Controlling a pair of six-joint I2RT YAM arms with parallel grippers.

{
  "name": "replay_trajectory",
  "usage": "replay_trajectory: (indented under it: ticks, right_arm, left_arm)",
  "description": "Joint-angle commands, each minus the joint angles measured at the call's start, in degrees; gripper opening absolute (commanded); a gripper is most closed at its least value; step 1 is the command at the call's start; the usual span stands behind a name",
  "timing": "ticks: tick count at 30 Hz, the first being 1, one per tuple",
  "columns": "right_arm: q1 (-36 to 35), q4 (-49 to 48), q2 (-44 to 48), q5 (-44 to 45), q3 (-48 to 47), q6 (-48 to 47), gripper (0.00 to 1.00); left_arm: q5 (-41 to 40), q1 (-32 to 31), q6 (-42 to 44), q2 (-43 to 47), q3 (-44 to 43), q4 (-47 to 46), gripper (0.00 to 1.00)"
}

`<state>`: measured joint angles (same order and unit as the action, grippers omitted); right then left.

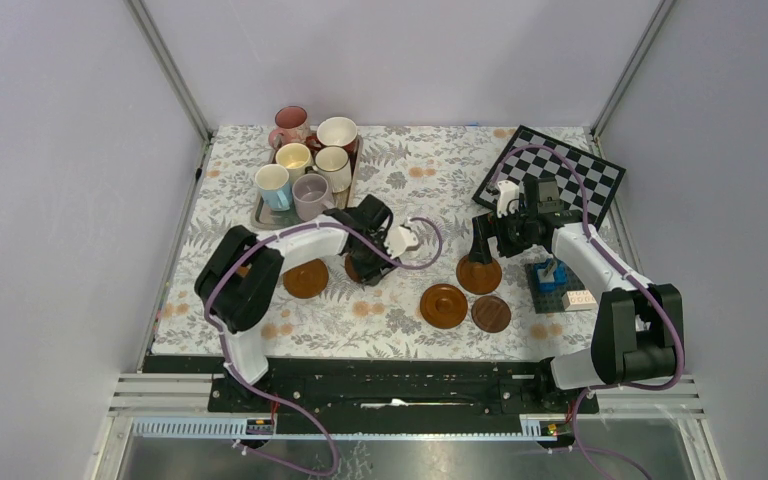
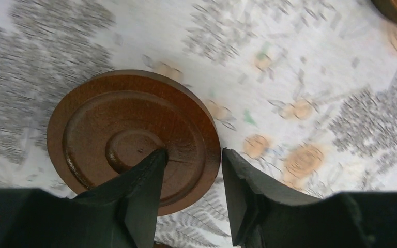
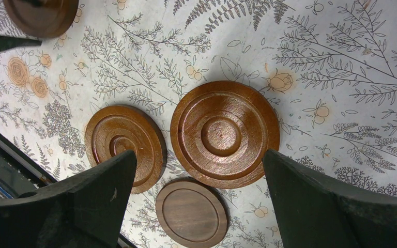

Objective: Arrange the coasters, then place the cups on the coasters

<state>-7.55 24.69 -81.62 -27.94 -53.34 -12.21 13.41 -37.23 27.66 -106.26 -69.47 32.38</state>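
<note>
Several cups (image 1: 311, 160) stand packed together on a silver tray (image 1: 278, 223) at the back left. Brown coasters lie on the floral cloth: one (image 1: 306, 278) left of centre, one (image 1: 351, 268) partly under my left gripper (image 1: 365, 262), and three at centre right (image 1: 479, 275) (image 1: 443, 305), the last one darker (image 1: 491, 313). In the left wrist view my left gripper (image 2: 193, 153) straddles the right rim of a coaster (image 2: 113, 129), jaws narrowly apart. My right gripper (image 3: 199, 161) hangs wide open above a large coaster (image 3: 225, 134), a second coaster (image 3: 124, 142) and the dark coaster (image 3: 191, 212).
A black-and-white chessboard (image 1: 550, 175) lies at the back right. Blue toy bricks (image 1: 552, 272) on a dark plate sit beside the right arm, with a small pale block (image 1: 580, 298) in front. Frame posts and grey walls close in the table.
</note>
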Motion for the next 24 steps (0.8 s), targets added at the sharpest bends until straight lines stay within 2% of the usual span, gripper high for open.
replay_trajectory:
  ticks: [1,7,13,18,24]
  right_arm:
    - [-0.21,-0.97,2.14,0.32,0.26,-0.73,1.00]
    - [-0.19,-1.09,2.53,0.26,0.46,-0.72,0.99]
    - [-0.22,-1.09,2.36,-0.25,0.26,-0.70,1.00]
    - [-0.19,-1.03,2.68,-0.29,0.25,-0.54,1.00]
    - [-0.18,-0.99,3.04,0.04,-0.17,-0.13,1.00]
  left_arm:
    - [2.36,-2.08,1.70,4.87,5.07,3.73,0.45]
    - [1.89,-2.38,2.10,8.94,10.74,4.40,0.44]
    - [1.28,-2.62,2.26,10.76,12.56,4.45,0.45]
    - [1.04,-2.67,0.88,10.81,9.92,4.53,0.48]
    - [2.67,-3.16,-2.10,11.44,2.73,5.50,0.53]
